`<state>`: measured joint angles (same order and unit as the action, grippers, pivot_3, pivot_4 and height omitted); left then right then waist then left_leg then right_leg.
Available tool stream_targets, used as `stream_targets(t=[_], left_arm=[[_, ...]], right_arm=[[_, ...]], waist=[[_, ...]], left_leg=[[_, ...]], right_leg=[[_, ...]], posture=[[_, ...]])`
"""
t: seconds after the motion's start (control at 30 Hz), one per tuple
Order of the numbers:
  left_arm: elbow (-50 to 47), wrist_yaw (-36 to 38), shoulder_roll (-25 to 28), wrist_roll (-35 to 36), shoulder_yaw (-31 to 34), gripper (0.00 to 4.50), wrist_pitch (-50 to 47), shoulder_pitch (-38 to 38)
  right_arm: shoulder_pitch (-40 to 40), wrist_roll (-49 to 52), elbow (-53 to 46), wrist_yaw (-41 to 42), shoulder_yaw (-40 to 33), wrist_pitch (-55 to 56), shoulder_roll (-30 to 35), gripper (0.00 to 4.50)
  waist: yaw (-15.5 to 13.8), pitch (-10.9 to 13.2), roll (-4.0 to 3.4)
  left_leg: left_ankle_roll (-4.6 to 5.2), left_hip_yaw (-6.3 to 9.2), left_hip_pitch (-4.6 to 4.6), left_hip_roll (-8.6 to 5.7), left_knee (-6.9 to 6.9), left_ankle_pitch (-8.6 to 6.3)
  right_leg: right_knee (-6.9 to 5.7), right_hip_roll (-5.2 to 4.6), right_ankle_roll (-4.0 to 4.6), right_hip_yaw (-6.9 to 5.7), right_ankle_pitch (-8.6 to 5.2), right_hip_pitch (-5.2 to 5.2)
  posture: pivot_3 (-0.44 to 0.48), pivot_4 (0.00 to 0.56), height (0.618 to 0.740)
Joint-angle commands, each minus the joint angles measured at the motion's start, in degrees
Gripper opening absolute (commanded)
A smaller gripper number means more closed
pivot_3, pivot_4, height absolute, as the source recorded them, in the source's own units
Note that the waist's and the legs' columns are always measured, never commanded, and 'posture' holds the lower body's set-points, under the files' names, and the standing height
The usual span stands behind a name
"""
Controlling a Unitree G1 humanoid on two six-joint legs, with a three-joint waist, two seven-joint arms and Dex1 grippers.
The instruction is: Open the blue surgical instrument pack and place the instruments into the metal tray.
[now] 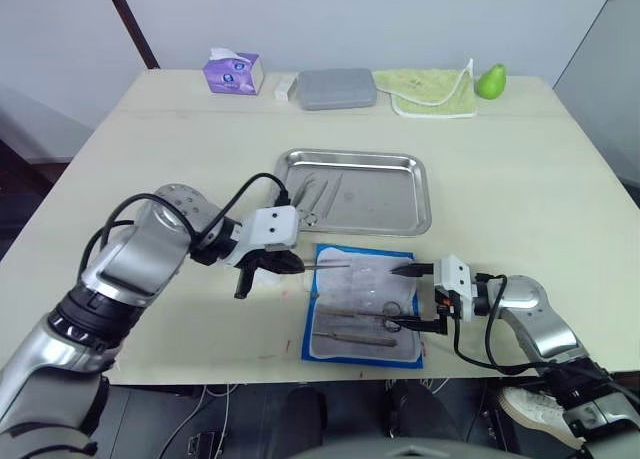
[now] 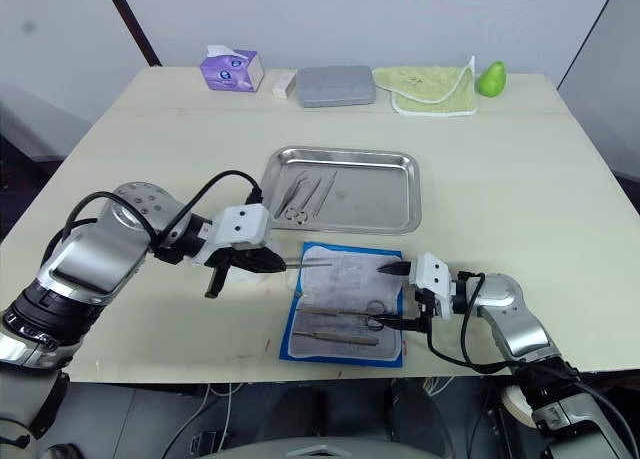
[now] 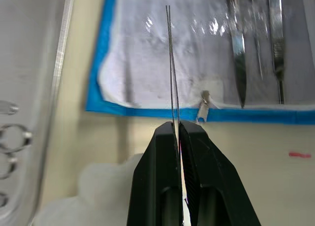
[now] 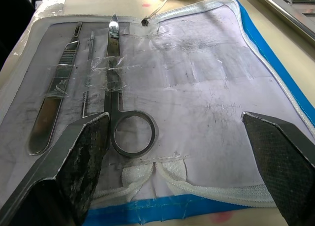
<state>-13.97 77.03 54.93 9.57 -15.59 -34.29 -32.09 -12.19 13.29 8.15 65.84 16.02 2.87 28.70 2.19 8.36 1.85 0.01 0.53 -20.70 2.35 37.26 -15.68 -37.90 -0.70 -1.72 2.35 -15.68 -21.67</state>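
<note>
The blue surgical instrument pack (image 1: 363, 304) is lying open at the table's (image 1: 520, 179) near edge, its left side meeting the left gripper (image 1: 300, 267) clamping thin tweezers (image 1: 328, 267), its right the spread-fingered right gripper (image 1: 408, 297), the metal tray (image 1: 400, 194) sitting just behind.

Blue pack (image 1: 363, 304) unzipped flat, instruments (image 1: 360, 324) inside; others (image 1: 312, 201) in steel tray (image 1: 400, 215).

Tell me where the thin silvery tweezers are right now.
The thin silvery tweezers are pinched in the left end effector, held over the far half of the open blue fabric pack, just short of the shiny steel tray.
</note>
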Motion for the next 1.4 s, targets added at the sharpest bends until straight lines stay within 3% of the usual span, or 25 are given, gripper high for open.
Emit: stream_targets(t=[0.03,0.23,0.43,0.53,0.7,1.03,1.4], left_arm=[[-3.80,-5.56,-2.79,3.64,4.90,0.04,-6.96,-0.50],[-8.38,-19.78,-11.04,4.78,7.46,0.04,-23.47,-1.97],[-5.72,-41.47,-28.13,0.14,9.36,0.04,-42.63,-9.08],[-2.79,-48.72,-34.24,-1.92,9.77,0.04,-46.14,-11.69],[5.23,-57.58,-40.45,-4.67,11.14,0.04,-45.70,-15.41],[20.49,-67.78,-48.93,-6.94,11.81,0.04,-37.97,-19.44],[27.19,-71.40,-51.14,-7.07,12.62,0.04,-33.90,-19.96]], right_arm=[[2.93,-6.94,7.92,-0.62,4.90,-2.28,1.05,4.50],[2.96,-6.04,7.56,0.23,4.36,-1.69,1.22,4.50],[2.89,-5.61,7.55,0.98,4.09,-1.52,1.34,4.50],[2.52,-5.59,7.57,1.25,4.01,-1.64,1.47,4.50],[1.84,-5.78,8.02,1.82,3.94,-1.71,2.04,4.50],[1.49,-5.87,8.62,2.32,3.75,-1.78,2.52,4.50],[2.11,-5.93,8.78,2.23,3.72,-1.25,2.65,4.50]], waist=[[-0.04,-0.06,0.10],[-0.06,-0.07,0.11],[-0.21,-0.11,0.18],[-0.14,-0.11,0.16],[-0.18,-0.11,0.16],[-0.46,-0.11,0.15],[-0.40,-0.11,0.14]], left_leg=[[0.00,0.01,0.00,0.00,0.01,0.00],[0.00,0.08,0.00,-0.01,0.01,0.00],[-0.01,0.12,-0.01,-0.06,0.04,0.00],[-0.01,0.18,-0.01,-0.09,0.03,0.00],[-0.02,0.23,0.00,-0.13,0.03,0.01],[-0.05,0.27,-0.03,-0.22,0.03,0.01],[-0.06,0.24,-0.03,-0.23,0.03,0.01]], right_leg=[[-0.01,0.00,0.00,-0.01,0.00,0.00],[-0.02,0.00,-0.02,0.00,0.01,0.02],[-0.03,-0.03,-0.04,-0.02,0.03,0.06],[-0.02,-0.05,-0.04,0.00,0.04,0.06],[-0.04,-0.11,-0.03,-0.02,0.04,0.07],[-0.04,-0.27,-0.06,-0.04,0.06,0.08],[-0.04,-0.27,-0.08,-0.07,0.07,0.08]], posture=[[0.000,0.150,0.740],[0.000,0.150,0.740],[0.000,0.150,0.740],[0.000,0.150,0.740],[0.000,0.150,0.740],[0.000,0.150,0.740],[0.000,0.150,0.740]])
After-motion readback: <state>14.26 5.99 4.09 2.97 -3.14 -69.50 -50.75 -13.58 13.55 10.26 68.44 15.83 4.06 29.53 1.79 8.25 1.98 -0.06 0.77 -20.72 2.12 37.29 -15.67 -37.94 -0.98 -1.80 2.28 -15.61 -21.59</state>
